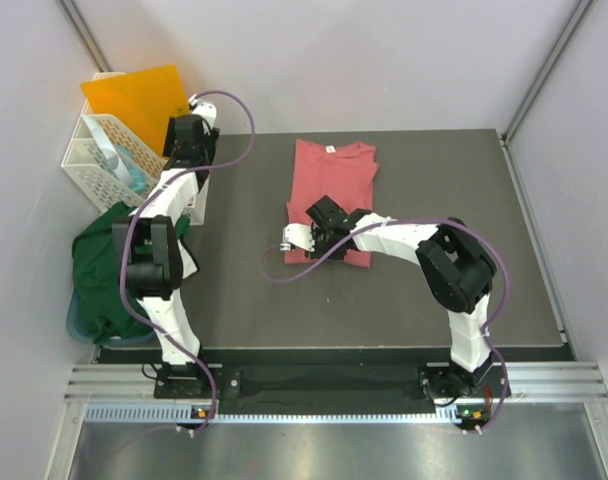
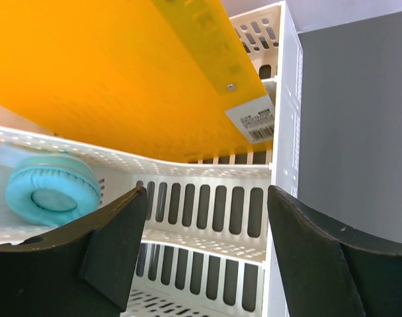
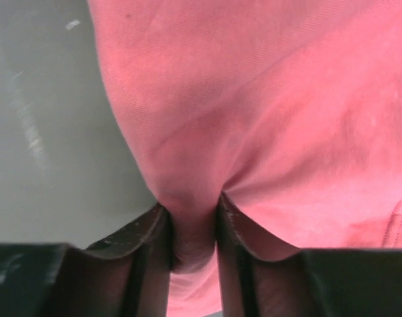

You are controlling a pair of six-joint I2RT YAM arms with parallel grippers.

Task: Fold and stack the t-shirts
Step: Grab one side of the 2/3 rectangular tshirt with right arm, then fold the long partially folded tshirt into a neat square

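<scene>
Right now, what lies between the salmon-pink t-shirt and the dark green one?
Top view: the left arm stands beside the green t-shirt; from there to the pink t-shirt, mostly bare dark table.

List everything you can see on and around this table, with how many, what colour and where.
pink t-shirt: one, salmon-pink, middle of the table, partly folded
green t-shirt: one, dark green, bunched at the table's left edge
basket: one, white, far-left corner
folder: one, orange, standing in the basket
ear cushion: one, teal, inside the basket
table: one, dark grey
left hand: one, black fingers, open, at the basket
right hand: one, black fingers, pinching the pink t-shirt's near-left edge
</scene>
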